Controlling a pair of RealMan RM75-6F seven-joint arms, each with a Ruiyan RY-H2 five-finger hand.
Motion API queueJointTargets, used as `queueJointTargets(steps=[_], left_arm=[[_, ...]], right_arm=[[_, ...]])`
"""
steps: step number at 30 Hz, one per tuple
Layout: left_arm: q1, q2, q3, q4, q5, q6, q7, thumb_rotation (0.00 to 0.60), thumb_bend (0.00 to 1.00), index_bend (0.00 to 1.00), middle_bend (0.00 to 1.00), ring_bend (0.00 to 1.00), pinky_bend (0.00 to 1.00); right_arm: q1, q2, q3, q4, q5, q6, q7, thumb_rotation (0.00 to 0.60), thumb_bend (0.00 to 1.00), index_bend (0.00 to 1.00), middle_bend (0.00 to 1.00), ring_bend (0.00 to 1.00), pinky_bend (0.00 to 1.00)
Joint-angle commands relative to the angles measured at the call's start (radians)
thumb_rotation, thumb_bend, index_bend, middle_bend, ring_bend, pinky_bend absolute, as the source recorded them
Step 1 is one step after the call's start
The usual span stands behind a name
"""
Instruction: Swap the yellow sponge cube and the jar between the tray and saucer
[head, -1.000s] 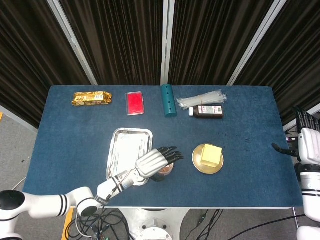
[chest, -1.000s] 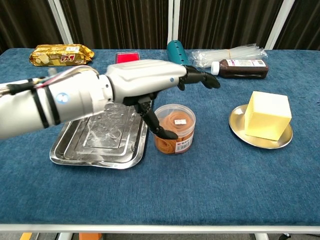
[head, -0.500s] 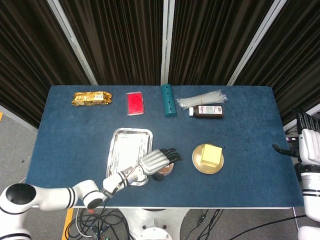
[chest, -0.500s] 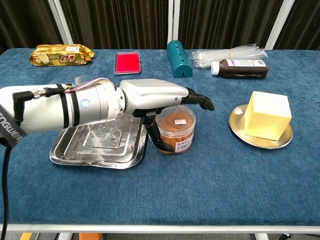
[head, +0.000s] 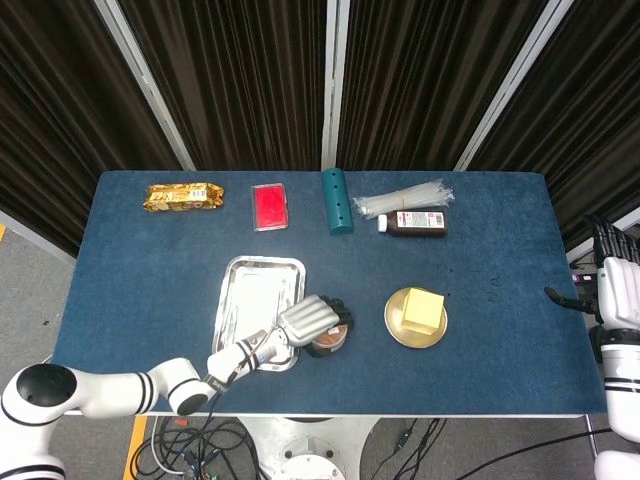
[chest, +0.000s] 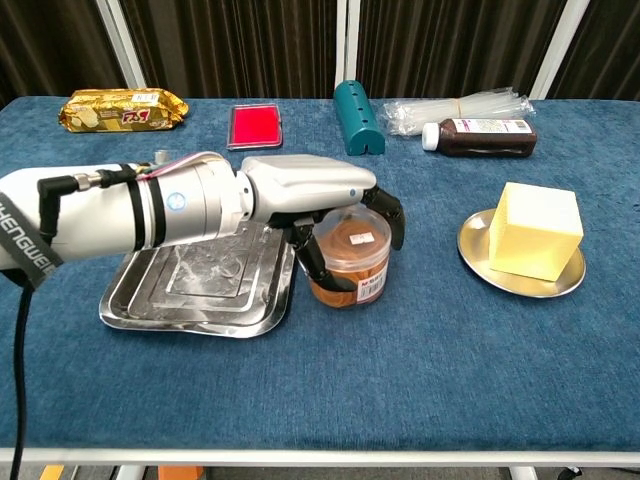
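Clear jar (chest: 349, 259) — small white label, print unreadable — gripped in left hand (chest: 318, 196), beside tray (chest: 197, 283).

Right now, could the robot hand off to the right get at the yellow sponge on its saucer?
Probably yes: the right robot hand hangs open beyond the table edge, and only bare cloth lies between it and the sponge.

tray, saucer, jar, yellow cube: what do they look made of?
Rectangular silver tray: looks like bare metal, shiny with crinkled reflections, possibly stainless.
Round gold-toned saucer: likely polished metal, with a bright mirror-like rim.
Round clear jar with orange contents: apparently transparent plastic, since the contents show through; the left hand has its fingers around it.
Yellow cube: matte with soft-looking faces, consistent with sponge foam.
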Motion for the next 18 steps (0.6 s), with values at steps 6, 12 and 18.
queueJointTargets(steps=[6,12,18], left_arm=[[0.045,0.130,-0.021,-0.135,0.013,0.126,0.043,0.600,0.35,0.37,0.29,0.23,0.48],[0.108,0.234,0.008,-0.163,-0.073,0.134,0.050,0.600,0.35,0.37,0.29,0.23,0.48],[0.141,0.211,0.055,-0.113,-0.099,0.128,0.028,0.600,0.35,0.35,0.29,0.23,0.47]], right_arm=[[0.001,0.000,0.007,-0.007,-0.003,-0.007,-0.006,0.600,0.00,0.00,0.01,0.00,0.00],[0.004,-0.003,0.009,-0.014,-0.014,-0.011,-0.015,0.600,0.00,0.00,0.01,0.00,0.00],[0.012,-0.018,0.010,-0.010,-0.015,-0.022,-0.026,0.600,0.00,0.00,0.01,0.00,0.00]])
